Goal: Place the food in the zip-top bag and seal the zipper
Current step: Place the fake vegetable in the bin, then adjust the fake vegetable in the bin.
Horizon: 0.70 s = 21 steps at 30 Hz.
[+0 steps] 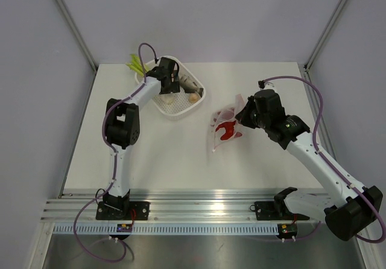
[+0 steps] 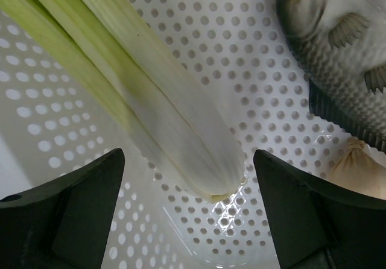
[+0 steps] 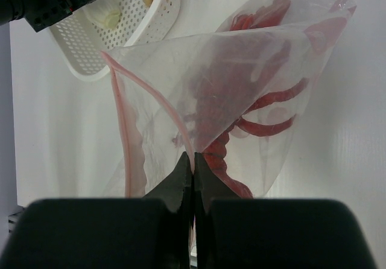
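Jaws apart on left gripper [image 2: 187, 184], pale green leafy toy vegetable [image 2: 151, 94] between them; pressed together on right gripper [image 3: 193, 167], clamping clear crinkly zip-top bag [image 3: 241, 64], red toy lobster [image 3: 265, 109] just beyond. Close squarely on vegetable's tip; keep bag mouth open.

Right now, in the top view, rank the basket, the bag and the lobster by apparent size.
1. white basket, partly hidden by the arm
2. zip-top bag
3. red lobster, inside the bag
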### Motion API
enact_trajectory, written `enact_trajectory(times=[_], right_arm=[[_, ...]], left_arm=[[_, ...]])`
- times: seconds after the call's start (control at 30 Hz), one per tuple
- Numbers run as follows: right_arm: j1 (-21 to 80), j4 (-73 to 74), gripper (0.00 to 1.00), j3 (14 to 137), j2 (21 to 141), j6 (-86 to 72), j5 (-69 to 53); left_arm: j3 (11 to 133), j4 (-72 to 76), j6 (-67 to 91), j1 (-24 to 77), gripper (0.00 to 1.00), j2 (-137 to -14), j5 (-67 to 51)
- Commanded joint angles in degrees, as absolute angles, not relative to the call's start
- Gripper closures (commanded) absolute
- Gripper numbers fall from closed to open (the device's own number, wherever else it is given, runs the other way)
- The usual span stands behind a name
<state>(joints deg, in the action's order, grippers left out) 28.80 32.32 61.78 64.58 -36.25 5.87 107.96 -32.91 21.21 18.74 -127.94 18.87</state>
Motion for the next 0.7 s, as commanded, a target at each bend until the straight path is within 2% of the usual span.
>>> enact_trajectory(times=[0.0, 0.03, 0.13, 0.17, 0.2, 0.23, 0.27, 0.3, 0.47, 0.67], right_arm=[[28.56, 29.71, 0.99, 62.14, 64.51, -35.77, 4.83], [28.56, 29.71, 0.99, 62.14, 64.51, -35.86, 4.83], [28.56, 29.97, 0.99, 62.05, 64.07, -35.68, 5.01], [28.48, 30.14, 0.99, 61.96, 63.90, -35.68, 5.18], [28.48, 30.15, 0.99, 61.96, 63.90, -35.68, 5.19], [28.56, 30.15, 0.99, 61.88, 63.72, -35.68, 5.19], [28.48, 30.15, 0.99, 61.88, 63.81, -35.68, 5.27], [28.56, 30.15, 0.99, 61.87, 63.81, -35.86, 5.27], [28.56, 29.53, 0.99, 61.52, 63.81, -36.12, 4.92], [28.56, 29.88, 1.00, 61.35, 63.63, -36.47, 4.57]], left_arm=[[107.93, -28.83, 24.61, 18.63, 0.12, -129.72, 15.57], [107.93, -28.57, 24.70, 18.63, 0.24, -129.81, 15.03], [106.53, -26.99, 24.52, 18.63, 0.46, -128.42, 13.36], [104.70, -26.37, 24.87, 18.63, 0.63, -127.28, 13.27], [103.37, -24.98, 25.22, 18.63, 0.74, -124.74, 13.10], [102.23, -24.26, 25.92, 18.63, 0.81, -123.06, 13.10], [99.87, -22.95, 26.45, 18.63, 0.94, -121.48, 12.75], [98.89, -22.50, 27.06, 18.63, 1.00, -118.16, 12.74], [90.45, -16.71, 35.58, 19.33, 1.00, -109.52, 8.88], [86.49, -11.96, 46.92, 22.32, 1.00, -107.49, 5.19]])
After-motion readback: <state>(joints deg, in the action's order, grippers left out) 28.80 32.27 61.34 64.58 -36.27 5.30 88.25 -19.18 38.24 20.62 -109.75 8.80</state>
